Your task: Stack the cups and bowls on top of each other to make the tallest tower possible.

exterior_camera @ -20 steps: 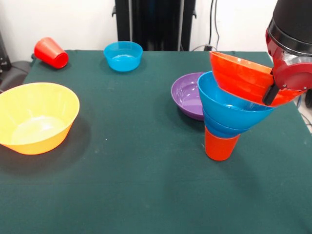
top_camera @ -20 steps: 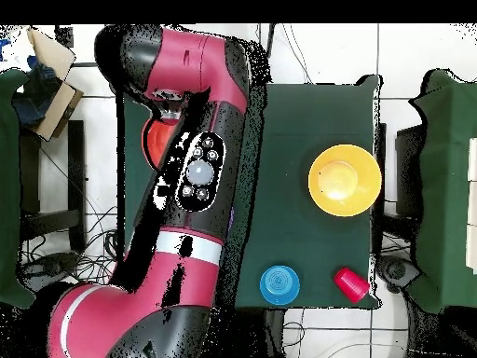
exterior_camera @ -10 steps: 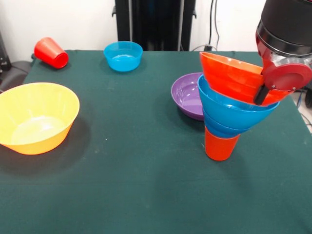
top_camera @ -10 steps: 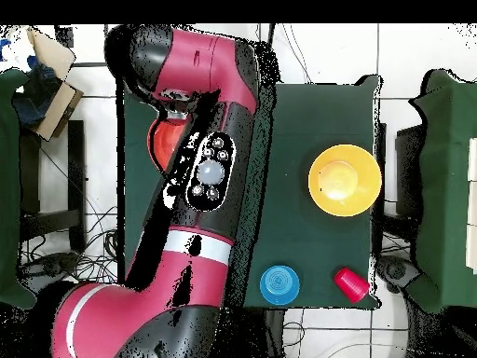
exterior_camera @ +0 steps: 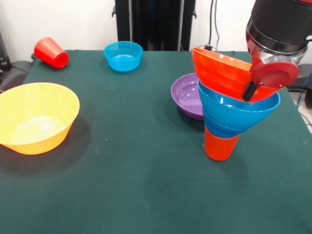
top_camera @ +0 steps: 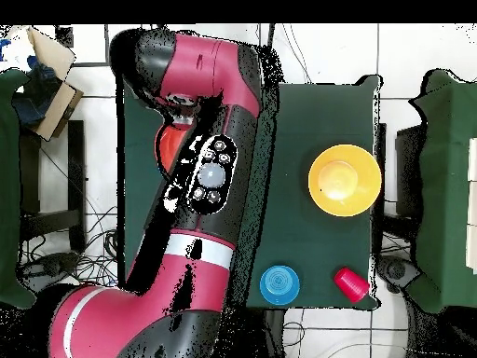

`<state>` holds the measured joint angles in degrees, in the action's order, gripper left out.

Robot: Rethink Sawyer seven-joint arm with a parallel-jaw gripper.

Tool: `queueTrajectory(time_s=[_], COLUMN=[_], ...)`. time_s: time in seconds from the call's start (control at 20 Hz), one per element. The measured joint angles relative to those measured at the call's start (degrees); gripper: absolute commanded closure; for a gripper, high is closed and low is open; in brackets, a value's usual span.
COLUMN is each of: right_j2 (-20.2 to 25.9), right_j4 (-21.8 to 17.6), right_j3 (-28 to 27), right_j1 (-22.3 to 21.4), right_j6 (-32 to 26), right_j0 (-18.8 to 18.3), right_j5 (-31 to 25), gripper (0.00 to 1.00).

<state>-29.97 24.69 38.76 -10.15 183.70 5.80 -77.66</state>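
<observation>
A tower stands at the right of the front view: an orange cup (exterior_camera: 220, 145) at the bottom, a small blue bowl (exterior_camera: 218, 128) on it, and a medium blue bowl (exterior_camera: 236, 109) on top. My gripper (exterior_camera: 249, 92) is shut on the rim of the large orange-red bowl (exterior_camera: 219, 72) and holds it tilted, low over the medium blue bowl. The orange-red bowl (top_camera: 170, 149) shows only partly under the arm in the overhead view. The wide purple bowl (exterior_camera: 187, 95) sits just behind the tower. The purple cup and the small orange bowl are out of view.
The large yellow-orange bowl (exterior_camera: 36, 117) (top_camera: 344, 180) sits at the left. A small teal-blue bowl (exterior_camera: 123, 56) (top_camera: 279, 284) and a red cup (exterior_camera: 51, 52) (top_camera: 351, 283) lying on its side are at the far edge of the green table (exterior_camera: 136, 185).
My gripper has carried the orange-red bowl to the left in the front view, further over the blue bowls of the tower. Nothing else has moved.
</observation>
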Motion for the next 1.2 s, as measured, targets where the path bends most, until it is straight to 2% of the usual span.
queueTrajectory(time_s=[0.4, 0.75, 1.2], right_j2=[3.9, 8.1, 9.3], right_j4=[0.0, -0.1, -2.2], right_j3=[4.2, 6.8, 6.9], right_j1=[-1.9, -3.5, -3.8], right_j6=[0.0, 0.0, 0.0], right_j0=[0.0, -0.3, -0.7], right_j5=[0.1, 2.4, 3.5], gripper=[1.00, 1.00, 1.00])
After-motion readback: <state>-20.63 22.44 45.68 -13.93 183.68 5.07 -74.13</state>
